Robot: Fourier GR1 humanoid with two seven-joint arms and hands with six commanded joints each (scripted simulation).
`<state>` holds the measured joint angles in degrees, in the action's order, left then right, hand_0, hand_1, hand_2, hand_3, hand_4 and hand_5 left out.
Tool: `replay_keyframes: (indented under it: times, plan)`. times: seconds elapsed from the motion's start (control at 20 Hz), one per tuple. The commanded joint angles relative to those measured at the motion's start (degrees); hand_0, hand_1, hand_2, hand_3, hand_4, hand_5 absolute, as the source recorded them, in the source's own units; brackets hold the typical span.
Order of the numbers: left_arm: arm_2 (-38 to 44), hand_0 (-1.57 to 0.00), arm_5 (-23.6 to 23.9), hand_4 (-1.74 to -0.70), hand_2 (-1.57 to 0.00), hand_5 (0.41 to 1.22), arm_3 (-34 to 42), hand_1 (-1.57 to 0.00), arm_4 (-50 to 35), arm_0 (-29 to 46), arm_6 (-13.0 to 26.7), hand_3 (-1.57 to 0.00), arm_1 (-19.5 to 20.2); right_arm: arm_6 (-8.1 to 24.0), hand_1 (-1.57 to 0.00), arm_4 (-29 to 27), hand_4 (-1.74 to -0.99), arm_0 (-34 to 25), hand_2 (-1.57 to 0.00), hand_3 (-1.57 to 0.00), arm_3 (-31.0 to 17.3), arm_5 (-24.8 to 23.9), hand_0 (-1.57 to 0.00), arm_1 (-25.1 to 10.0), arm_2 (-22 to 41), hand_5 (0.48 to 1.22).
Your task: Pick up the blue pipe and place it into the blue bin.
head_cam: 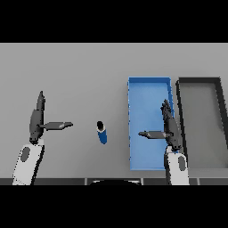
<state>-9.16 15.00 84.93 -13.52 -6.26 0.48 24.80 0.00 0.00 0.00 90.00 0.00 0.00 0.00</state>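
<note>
Your right hand [170,129] hangs over the near right part of the blue bin [149,89], fingers straight and pointing away from you, thumb stuck out to the left, holding nothing. Your left hand [36,122] shows at the left of the grey tabletop [80,71], fingers likewise straight, thumb pointing right toward the pipe, nothing in it. Between the two hands you see the blue pipe [103,134] on the tabletop, just left of the bin and apart from it, dark opening at its far end. Farther right, beside the blue bin, sits a dark-rimmed bin [198,80].
</note>
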Motion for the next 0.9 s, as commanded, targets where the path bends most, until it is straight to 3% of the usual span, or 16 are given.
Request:
replay_keyframes:
  times: [0.0,0.25,0.35,0.4,0.65,0.85]
  plan:
    - [-0.08,0.0,0.11,-0.97,0.0,0.594,0.12,0.0,0.08,0.04,-0.27,0.0,-0.11,-0.04,0.0,-0.1,-1.21,0.06,0.0,0.0,0.03,0.03,0.0,-0.11,-0.1,0.594]
    - [-1.13,0.0,0.96,-0.97,0.0,0.594,1.61,0.0,0.84,0.74,-0.09,0.0,-0.78,-0.24,0.0,-1.21,-1.21,0.55,0.0,0.0,0.24,0.81,0.0,-1.04,-0.93,0.594]
    - [-4.33,0.0,-10.08,-0.97,0.0,0.595,2.01,0.0,1.21,1.17,-3.94,0.0,5.98,-5.74,0.0,5.93,-1.206,2.78,0.0,0.0,3.43,3.45,0.0,-7.72,2.75,0.592]
    - [-4.28,0.0,-13.3,-0.97,0.0,0.596,1.13,0.0,0.64,0.81,-4.58,0.0,8.11,-5.68,0.0,7.86,-1.198,3.42,0.0,0.0,4.43,3.59,0.0,-9.11,3.58,0.589]
    - [-5.91,0.0,-18.3,-0.97,0.0,0.593,1.85,0.0,0.68,1.36,-7.03,0.0,10.4,-4.96,0.0,10.78,-1.187,4.26,0.0,0.0,6.52,3.85,0.0,-10.42,5.44,0.585]
    - [-8.45,0.0,-23.46,-0.98,0.0,0.578,7.04,0.0,-0.31,3.66,-8.21,0.0,13.01,-3.67,0.0,10.79,-1.194,4.31,0.0,0.0,6.91,3.82,0.0,-9.7,5.98,0.579]
